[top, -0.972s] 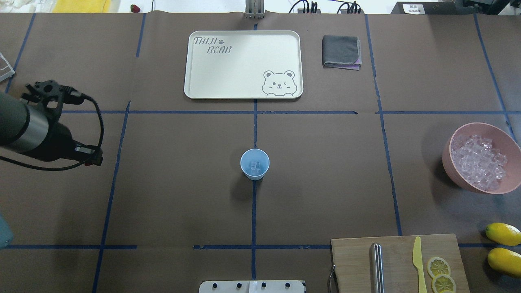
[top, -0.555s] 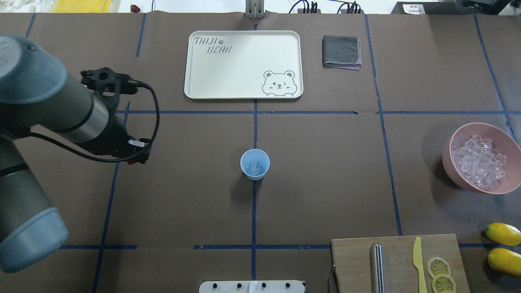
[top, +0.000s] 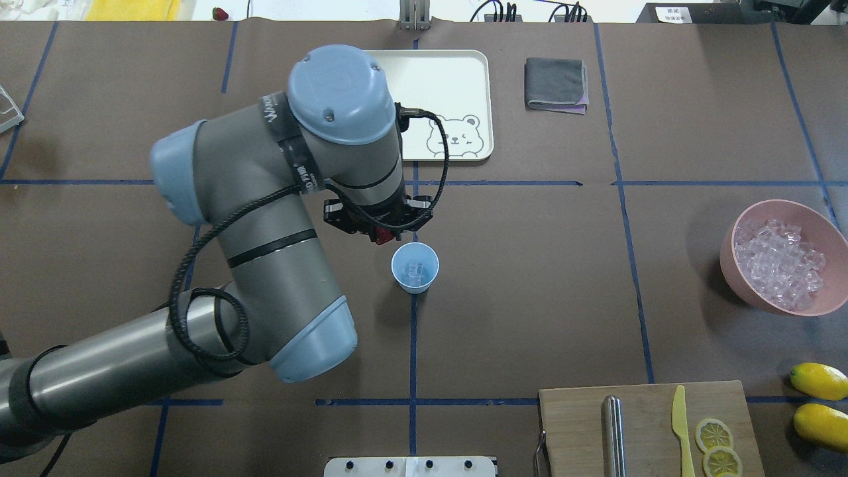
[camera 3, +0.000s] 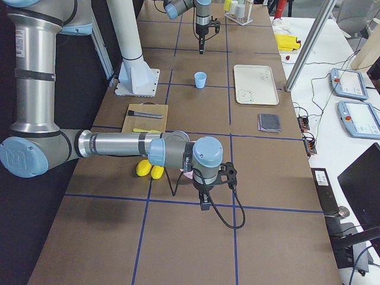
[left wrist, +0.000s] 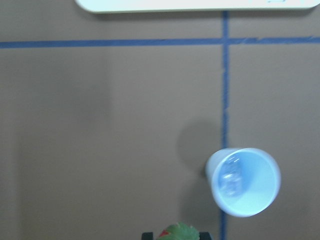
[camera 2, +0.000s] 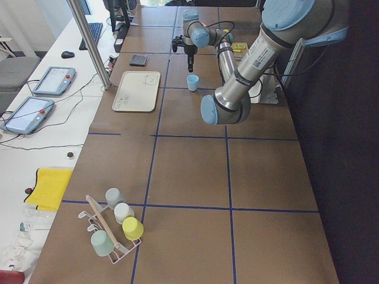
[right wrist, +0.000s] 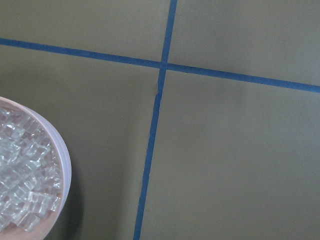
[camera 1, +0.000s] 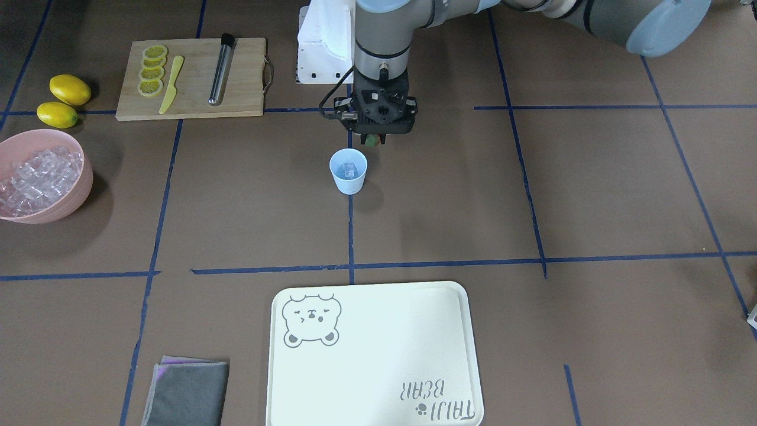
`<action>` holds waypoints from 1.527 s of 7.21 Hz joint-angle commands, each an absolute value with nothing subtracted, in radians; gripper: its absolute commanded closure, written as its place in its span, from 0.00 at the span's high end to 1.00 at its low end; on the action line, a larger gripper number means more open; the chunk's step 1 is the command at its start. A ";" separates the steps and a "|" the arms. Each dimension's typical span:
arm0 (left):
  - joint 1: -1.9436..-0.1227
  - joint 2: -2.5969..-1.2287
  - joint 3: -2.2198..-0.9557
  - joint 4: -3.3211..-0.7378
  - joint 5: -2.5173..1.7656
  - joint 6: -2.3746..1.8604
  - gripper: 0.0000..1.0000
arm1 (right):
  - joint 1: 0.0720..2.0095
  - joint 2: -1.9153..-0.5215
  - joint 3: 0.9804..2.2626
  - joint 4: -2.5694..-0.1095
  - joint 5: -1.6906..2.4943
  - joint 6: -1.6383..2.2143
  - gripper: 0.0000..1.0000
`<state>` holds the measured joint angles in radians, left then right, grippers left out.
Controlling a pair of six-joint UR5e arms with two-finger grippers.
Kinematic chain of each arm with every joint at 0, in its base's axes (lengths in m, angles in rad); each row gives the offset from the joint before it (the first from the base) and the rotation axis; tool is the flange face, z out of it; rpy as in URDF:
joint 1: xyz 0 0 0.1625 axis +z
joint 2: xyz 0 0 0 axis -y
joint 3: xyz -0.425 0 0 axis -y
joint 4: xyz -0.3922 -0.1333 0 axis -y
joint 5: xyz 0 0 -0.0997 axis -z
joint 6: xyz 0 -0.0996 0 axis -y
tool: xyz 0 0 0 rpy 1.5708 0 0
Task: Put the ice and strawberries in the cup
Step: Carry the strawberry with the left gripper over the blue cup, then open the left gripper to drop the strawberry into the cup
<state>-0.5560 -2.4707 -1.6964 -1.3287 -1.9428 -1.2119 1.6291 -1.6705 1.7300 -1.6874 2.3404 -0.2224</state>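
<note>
One strawberry (camera 1: pixel 371 141) is pinched tight in the left claw (top: pixel 382 236), just far-left of the one cup (top: pixel 415 266) at the middle of the bench (top: pixel 530 298). Ice (left wrist: pixel 230 176) lies inside the cup (the leafy top is shown only by the front and wrist views). The right claw's opening cannot be told.

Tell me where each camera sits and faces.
Front-facing: across the table, looking steeply down at the robot; left arm by cup.
Overhead: above the robot, looking forward and down; left arm.
Exterior left: table's left end, looking along it; left arm near.
Exterior right: table's right end; right arm near.
Left wrist: looking down on cup; left pincer holding strawberry at bottom edge.
Right wrist: looking down on bowl of ice; no body.
Shared: all but right wrist show the cup.
</note>
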 commanded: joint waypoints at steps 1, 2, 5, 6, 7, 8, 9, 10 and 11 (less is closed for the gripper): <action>-0.526 -2.508 -1.594 -1.404 -1.921 -1.239 0.00 | 1.629 -1.671 1.729 -1.687 2.339 -0.222 0.99; -0.517 -2.511 -1.594 -1.404 -1.921 -1.239 0.03 | 1.629 -1.671 1.729 -1.687 2.339 -0.222 0.99; -0.514 -2.507 -1.597 -1.404 -1.921 -1.241 0.06 | 1.629 -1.671 1.724 -1.687 2.339 -0.222 0.99; -0.512 -2.505 -1.598 -1.404 -1.922 -1.239 0.10 | 1.629 -1.671 1.726 -1.687 2.339 -0.222 0.99; -0.512 -2.503 -1.603 -1.404 -1.924 -1.235 0.43 | 1.629 -1.671 1.724 -1.687 2.339 -0.222 0.99; -0.512 -2.503 -1.608 -1.404 -1.924 -1.236 0.71 | 1.629 -1.671 1.723 -1.687 2.339 -0.224 0.99; -0.512 -2.502 -1.609 -1.404 -1.924 -1.238 0.99 | 1.629 -1.671 1.723 -1.687 2.339 -0.222 0.99; -0.512 -2.502 -1.609 -1.404 -1.924 -1.238 1.00 | 1.629 -1.671 1.723 -1.687 2.339 -0.224 0.99; -0.512 -2.502 -1.609 -1.404 -1.924 -1.238 1.00 | 1.629 -1.671 1.723 -1.687 2.339 -0.224 0.99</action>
<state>-0.5124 -2.5022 -1.6085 -1.4036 -1.9236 -1.2377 1.6291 -1.6705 1.7228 -1.6874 2.3393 -0.2235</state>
